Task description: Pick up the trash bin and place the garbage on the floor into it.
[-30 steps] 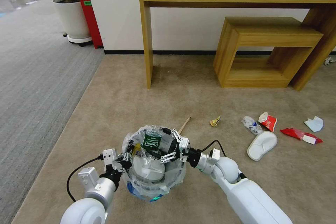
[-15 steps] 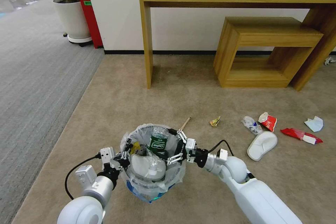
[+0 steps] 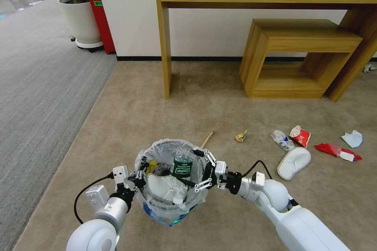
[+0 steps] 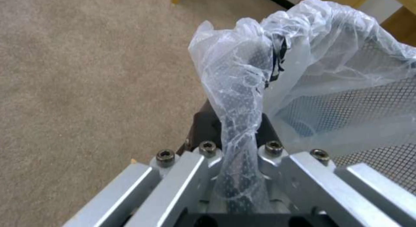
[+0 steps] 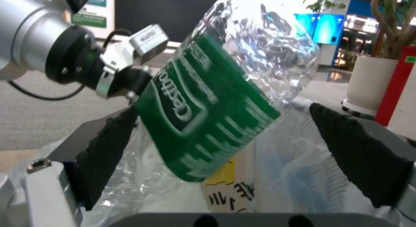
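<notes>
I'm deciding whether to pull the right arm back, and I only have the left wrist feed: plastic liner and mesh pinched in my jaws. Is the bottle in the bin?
Observer: Yes. The green-label bottle stands tilted inside the trash bin.
Operator: Is the right gripper gripping it?
Observer: No. The right gripper is open, with a pad on either side of the bottle and one pad clearly apart from it.
Operator: Anything left on the floor?
Observer: A white slipper, a wooden stick and a red wrapper lie on the carpet.
</notes>
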Motion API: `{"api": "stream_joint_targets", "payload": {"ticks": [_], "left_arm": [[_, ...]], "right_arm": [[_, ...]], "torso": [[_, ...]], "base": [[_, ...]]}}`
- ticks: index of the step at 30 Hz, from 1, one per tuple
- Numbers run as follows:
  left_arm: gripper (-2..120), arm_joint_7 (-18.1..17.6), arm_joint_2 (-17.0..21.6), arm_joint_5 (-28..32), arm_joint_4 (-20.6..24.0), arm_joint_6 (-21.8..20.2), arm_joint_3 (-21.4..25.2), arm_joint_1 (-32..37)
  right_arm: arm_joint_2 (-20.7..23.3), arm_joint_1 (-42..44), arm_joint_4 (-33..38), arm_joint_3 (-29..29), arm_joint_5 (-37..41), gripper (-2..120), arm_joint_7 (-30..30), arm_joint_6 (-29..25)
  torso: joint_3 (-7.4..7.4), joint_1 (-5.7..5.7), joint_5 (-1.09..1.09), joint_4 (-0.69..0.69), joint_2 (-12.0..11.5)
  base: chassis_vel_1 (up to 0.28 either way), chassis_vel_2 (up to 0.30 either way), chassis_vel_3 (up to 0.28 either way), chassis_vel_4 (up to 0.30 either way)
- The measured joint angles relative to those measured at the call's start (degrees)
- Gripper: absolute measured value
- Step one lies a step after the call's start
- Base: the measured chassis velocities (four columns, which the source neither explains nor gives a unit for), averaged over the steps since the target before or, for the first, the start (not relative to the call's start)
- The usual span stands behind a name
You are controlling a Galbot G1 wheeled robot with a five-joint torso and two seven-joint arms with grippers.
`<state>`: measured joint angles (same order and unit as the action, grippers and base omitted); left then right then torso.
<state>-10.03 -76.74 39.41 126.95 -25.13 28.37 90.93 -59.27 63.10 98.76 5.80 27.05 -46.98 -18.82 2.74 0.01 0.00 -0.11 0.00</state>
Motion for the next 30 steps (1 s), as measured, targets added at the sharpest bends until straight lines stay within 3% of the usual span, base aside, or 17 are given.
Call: {"api": "stream_joint_targets", "payload": {"ticks": [22,25,30], "left_arm": [[3,0.33,-0.85,-1.48,1.44,-0.27,-1.68,1.63],[3,0.35,-0.72,-1.45,1.21,-0.25,-1.56,1.58],[3,0.4,-0.63,-1.42,-0.5,0.05,-1.26,1.26]], "right_arm": [[-2.87,-0.89,0.54,0.85,-7.67,100,1.15,-2.22],[-2.71,-0.96,0.73,0.91,-6.32,100,1.22,-2.0],[-1.17,0.54,3.07,-0.63,2.86,100,6.52,1.09]], "torso": [[0.0,0.0,0.0,0.01,0.0],[0.0,0.0,0.0,0.0,0.0],[0.0,0.0,0.0,0.0,0.0]], "base": [[0.0,0.0,0.0,0.0],[0.0,0.0,0.0,0.0],[0.0,0.0,0.0,0.0]]}}
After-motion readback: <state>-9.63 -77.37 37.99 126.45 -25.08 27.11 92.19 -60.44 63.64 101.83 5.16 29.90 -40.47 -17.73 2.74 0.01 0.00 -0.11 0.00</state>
